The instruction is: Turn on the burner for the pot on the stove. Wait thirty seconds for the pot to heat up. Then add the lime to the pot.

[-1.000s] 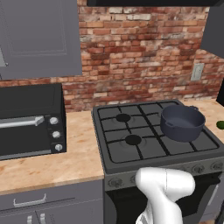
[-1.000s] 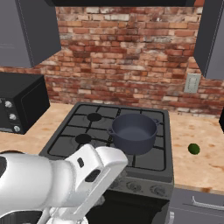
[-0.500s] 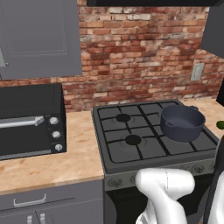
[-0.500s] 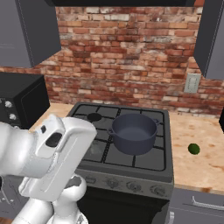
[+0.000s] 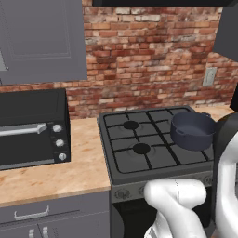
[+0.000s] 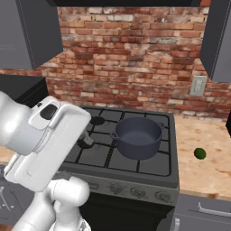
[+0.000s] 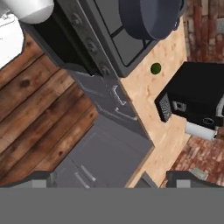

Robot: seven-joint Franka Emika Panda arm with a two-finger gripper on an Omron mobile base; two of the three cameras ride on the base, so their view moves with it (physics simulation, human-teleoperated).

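The dark blue-grey pot point(image 5: 193, 130) point(image 6: 137, 136) stands on the front right burner of the stove point(image 5: 139, 160) point(image 6: 97, 155), and nothing shows inside it. On the beige counter right of the stove lies the small green lime point(image 6: 200, 153) point(image 7: 155, 68). The hand view looks down from beside the range, with the pot point(image 7: 151, 17) at the top and the stove's front knobs point(image 7: 92, 46) below it. My gripper point(image 7: 114, 179) is open, its fingertips point(image 7: 41, 178) wide apart over floor and cabinets, holding nothing and well away from pot and lime.
A black countertop oven point(image 5: 32, 128) sits on the counter left of the stove. Another black appliance point(image 7: 197, 94) stands on the counter beyond the lime. The knob row point(image 6: 135, 191) runs along the stove front. My white arm point(image 6: 45, 144) rises before the stove's left half.
My arm has swung: in the right base view its big white link moved left and up, off the stove front. Pot, lime and the room's framing are unchanged.
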